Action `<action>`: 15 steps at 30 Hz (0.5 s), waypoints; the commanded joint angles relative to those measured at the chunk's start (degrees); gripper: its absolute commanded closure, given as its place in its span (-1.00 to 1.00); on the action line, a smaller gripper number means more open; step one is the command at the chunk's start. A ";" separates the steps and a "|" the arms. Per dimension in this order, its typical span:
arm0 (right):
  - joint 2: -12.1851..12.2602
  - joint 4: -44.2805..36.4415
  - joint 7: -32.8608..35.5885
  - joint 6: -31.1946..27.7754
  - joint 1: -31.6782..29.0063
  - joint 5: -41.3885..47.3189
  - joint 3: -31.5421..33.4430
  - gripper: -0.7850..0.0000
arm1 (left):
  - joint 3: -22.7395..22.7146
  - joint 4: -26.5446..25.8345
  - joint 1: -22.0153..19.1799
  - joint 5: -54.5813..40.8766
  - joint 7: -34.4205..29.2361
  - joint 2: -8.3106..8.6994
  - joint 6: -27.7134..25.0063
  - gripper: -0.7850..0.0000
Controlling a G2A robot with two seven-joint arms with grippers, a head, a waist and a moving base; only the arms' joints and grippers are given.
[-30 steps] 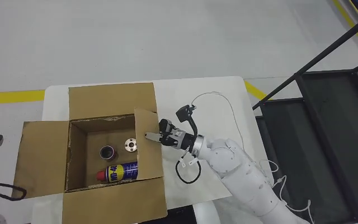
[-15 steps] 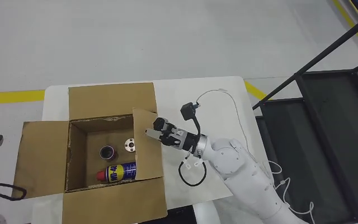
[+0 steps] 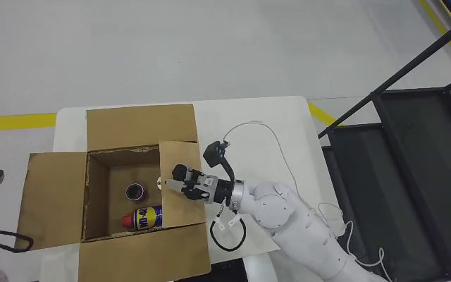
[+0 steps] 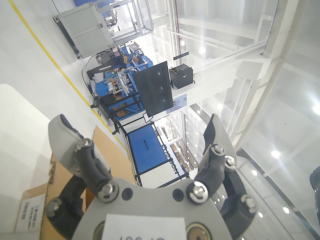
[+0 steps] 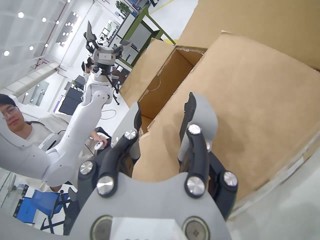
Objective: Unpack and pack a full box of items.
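An open cardboard box (image 3: 106, 151) sits on the white table (image 3: 282, 120) with its flaps spread. Inside lie a blue spray can (image 3: 146, 216) with a red cap and a dark round tin (image 3: 134, 191). The right flap (image 3: 182, 169) is raised over the box opening. My right gripper (image 3: 176, 185) (image 5: 163, 102) is partly open near that flap's free edge, both fingers (image 5: 136, 118) on the outer side of the cardboard (image 5: 250, 101). My left gripper (image 4: 137, 119) (image 5: 105, 38) is held high, open and holding nothing, pointing at the ceiling.
A loose white cable (image 3: 268, 134) and a black cable loop (image 3: 229, 236) lie on the table by the right arm. A dark metal frame (image 3: 394, 176) stands just off the table's right side. The far right part of the table is bare.
My right gripper has moved left toward the box, pushing the right flap inward with its fingers. The flap has swung further inward and down, covering the small metal disc seen earlier.
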 commanded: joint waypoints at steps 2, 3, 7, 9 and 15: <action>-0.13 0.57 -0.74 0.55 0.38 -3.65 -1.22 0.25 | 0.00 0.00 0.00 0.00 0.00 0.00 0.00 -1.00; -0.17 0.74 -0.95 0.58 0.55 -4.54 -1.53 0.25 | 0.00 0.00 0.00 0.00 0.00 0.00 0.00 -1.00; -0.29 0.98 -2.62 1.17 0.87 -8.87 -2.53 0.25 | -0.63 0.07 -0.39 0.11 0.80 0.00 -0.10 -1.00; -0.39 0.84 -3.65 0.99 0.80 -8.72 -2.75 0.25 | -2.15 1.03 -0.30 0.44 0.20 0.10 0.21 -1.00; -0.29 0.06 -4.60 0.42 0.45 -8.19 -1.95 0.21 | -5.02 6.84 3.49 -3.80 -7.01 0.10 0.52 -1.00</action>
